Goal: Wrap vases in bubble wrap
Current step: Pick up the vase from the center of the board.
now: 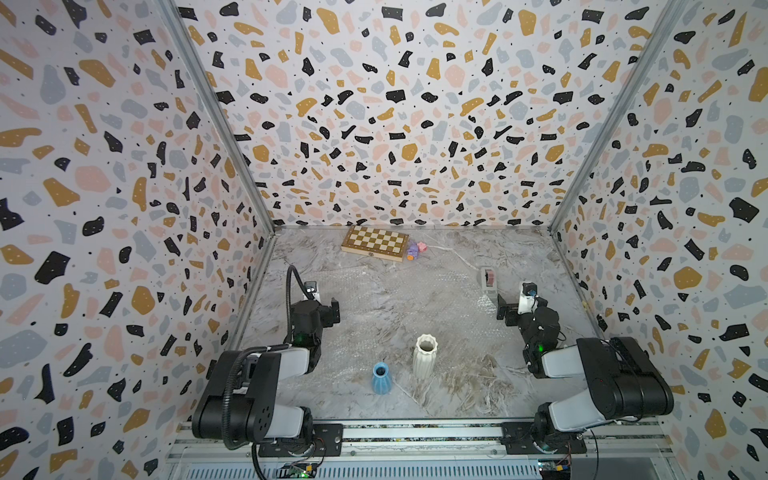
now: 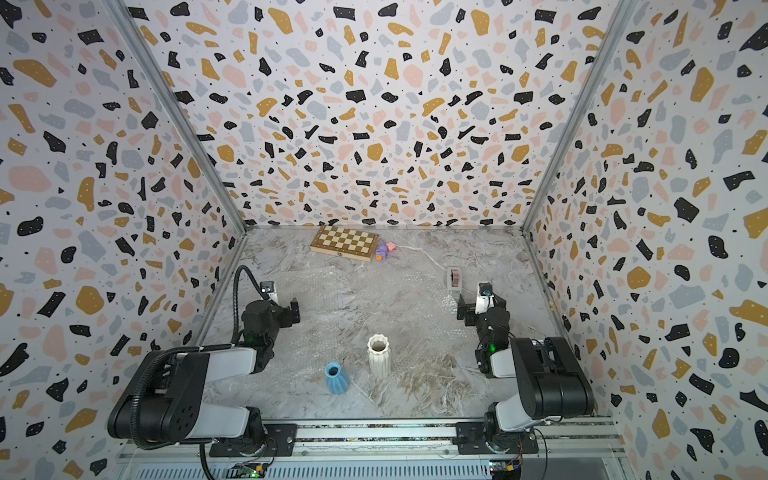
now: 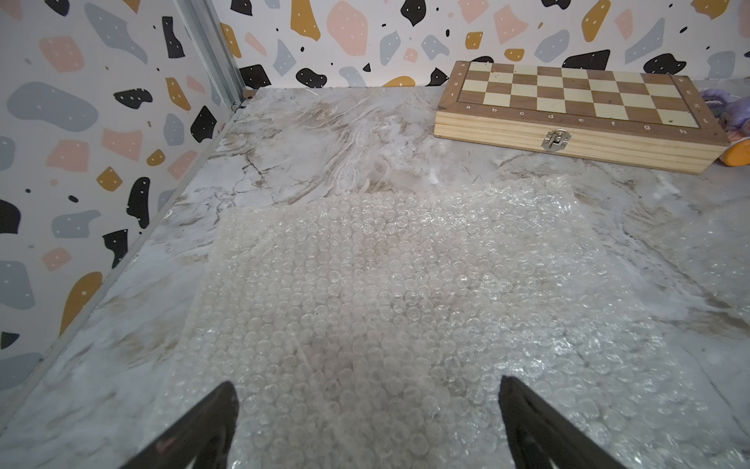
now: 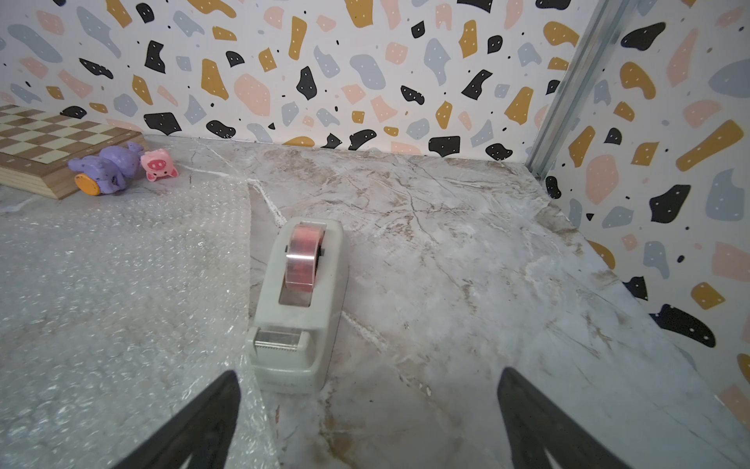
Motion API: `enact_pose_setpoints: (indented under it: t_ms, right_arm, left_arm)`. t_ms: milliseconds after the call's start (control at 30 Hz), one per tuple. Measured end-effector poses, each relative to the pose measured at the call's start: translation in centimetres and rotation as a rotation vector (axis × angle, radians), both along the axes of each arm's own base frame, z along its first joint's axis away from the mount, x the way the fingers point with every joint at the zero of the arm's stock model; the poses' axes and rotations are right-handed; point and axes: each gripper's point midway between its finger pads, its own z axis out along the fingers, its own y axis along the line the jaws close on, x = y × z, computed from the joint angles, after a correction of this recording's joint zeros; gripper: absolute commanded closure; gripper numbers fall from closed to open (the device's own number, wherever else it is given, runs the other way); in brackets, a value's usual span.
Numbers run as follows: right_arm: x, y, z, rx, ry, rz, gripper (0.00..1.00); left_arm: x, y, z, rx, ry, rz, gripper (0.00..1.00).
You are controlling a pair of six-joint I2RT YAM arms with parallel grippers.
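Terrazzo-print walls (image 1: 374,104) box in a grey-white marble tabletop (image 1: 478,386) as the wrapping job stands, by my reading, at its opening step, with nothing yet wrapped.

In both top views the cream vase (image 1: 424,356) stands upright at lower centre. The blue vase (image 1: 380,377) is near it to the lower left, and both are bare. The bubble wrap (image 1: 395,291) lies flat across the middle of the frame above them. Whether its near edge reaches the cream vase's foot, I cannot tell. My left gripper (image 1: 335,310) hangs over the wrap's left side and my right gripper (image 1: 503,307) just past its right edge. A chessboard (image 1: 374,243) and small toys (image 1: 412,249) sit by the back wall, and a tape dispenser (image 1: 488,279) stands at the wrap's upper right.

Left wrist view: my fingers (image 3: 211,426) are spread wide at the bottom of the frame, holding nothing. Bubbled plastic fills the centre, with the chessboard at upper right.

Right wrist view: these fingers are also wide apart and empty. The tape dispenser is at centre, with the wrap's edge running along its left side and the toys at upper left.

Next, I judge, one vase must be gripped and laid on the wrap. The ribbed body may slip in my grip, and the light plastic may shift as the vase comes down on it.
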Motion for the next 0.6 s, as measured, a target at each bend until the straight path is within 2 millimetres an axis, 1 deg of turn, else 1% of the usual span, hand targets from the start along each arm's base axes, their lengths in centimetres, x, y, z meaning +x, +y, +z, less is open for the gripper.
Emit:
enact_pose_setpoints:
  t_ms: [233, 267, 300, 367, 433, 467, 533, 600]
  right_arm:
    - [-0.1, 0.3, 0.2, -0.007, 0.001, 0.011, 0.01]
    - [-0.3, 0.5, 0.5, -0.01, -0.002, 0.018, 0.01]
    - [-0.4, 0.7, 1.1, -0.01, -0.007, 0.023, 0.01]
    - [-0.5, 0.8, 2.6, 0.003, -0.02, 0.024, 0.01]
    - [-0.2, 0.7, 4.9, 0.048, -0.045, 0.008, 0.01]
    - [0.0, 0.4, 6.4, 0.088, -0.057, -0.007, 0.01]
    - [0.3, -0.4, 8.9, 0.175, -0.059, -0.047, 0.01]
    - [0.6, -1.8, 11.2, 0.303, -0.034, -0.114, 0.01]
  left_arm:
    - [-0.1, 0.0, 0.2, 0.0, 0.0, 0.0, 0.01]
    - [-0.3, 0.0, 0.3, 0.001, 0.006, 0.001, 0.01]
    - [-0.5, 0.0, 0.9, 0.0, 0.003, -0.001, 0.01]
    - [-0.9, 0.0, 3.0, -0.004, -0.034, -0.002, 0.01]
    - [-1.2, 0.1, 6.0, -0.026, -0.098, 0.006, 0.01]
    - [-1.5, 0.2, 8.0, -0.052, -0.138, 0.022, 0.01]
    - [-2.1, 0.4, 11.1, -0.116, -0.192, 0.055, 0.01]
    - [-3.0, 0.9, 14.0, -0.213, -0.237, 0.107, 0.01]
